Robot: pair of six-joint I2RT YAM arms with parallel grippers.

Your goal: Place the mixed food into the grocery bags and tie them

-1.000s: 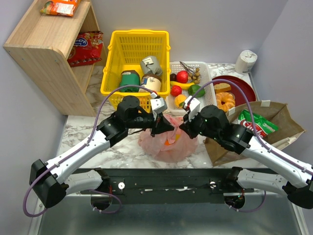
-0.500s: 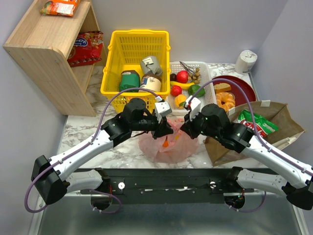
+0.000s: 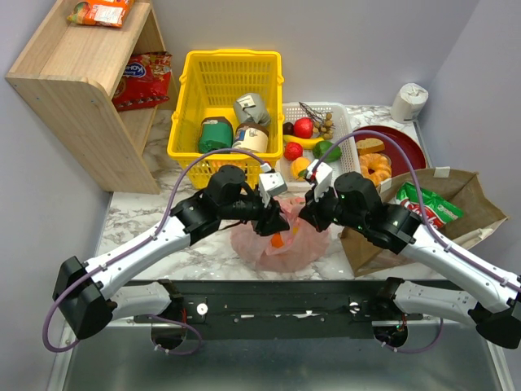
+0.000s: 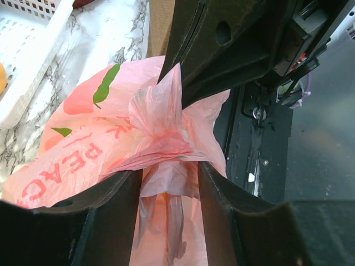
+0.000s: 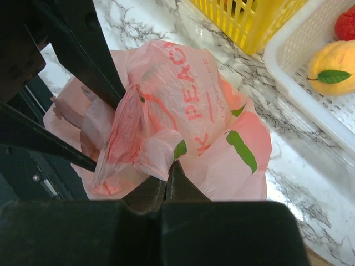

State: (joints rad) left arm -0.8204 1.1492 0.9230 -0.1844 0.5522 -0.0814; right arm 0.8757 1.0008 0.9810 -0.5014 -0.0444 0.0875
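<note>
The thin pink plastic bag (image 3: 281, 240) lies bunched on the marble between my two grippers, and an orange shape (image 3: 278, 240) shows through it. My left gripper (image 3: 271, 213) stands open over it. In the left wrist view a twisted strip of the pink bag (image 4: 166, 166) hangs loose between the left gripper's (image 4: 169, 185) parted fingers (image 4: 111, 216). My right gripper (image 3: 307, 213) is shut. In the right wrist view the right gripper (image 5: 169, 166) pinches a fold of the pink bag (image 5: 194, 105). The brown paper bag (image 3: 468, 199) lies at the right with the green crisp packet (image 3: 429, 204) in its mouth.
A yellow basket (image 3: 181, 114) with tins stands behind the bag. Beside it is a white tray (image 3: 348, 134) of toy fruit, then a red plate (image 3: 407, 142) with bread. A wooden shelf (image 3: 73, 90) holds snack packets at the far left. A white roll (image 3: 409, 102) stands at the back right.
My left gripper has opened and let go of the pink bag's strip, after moving slightly down. The right gripper has stayed shut on its fold.
</note>
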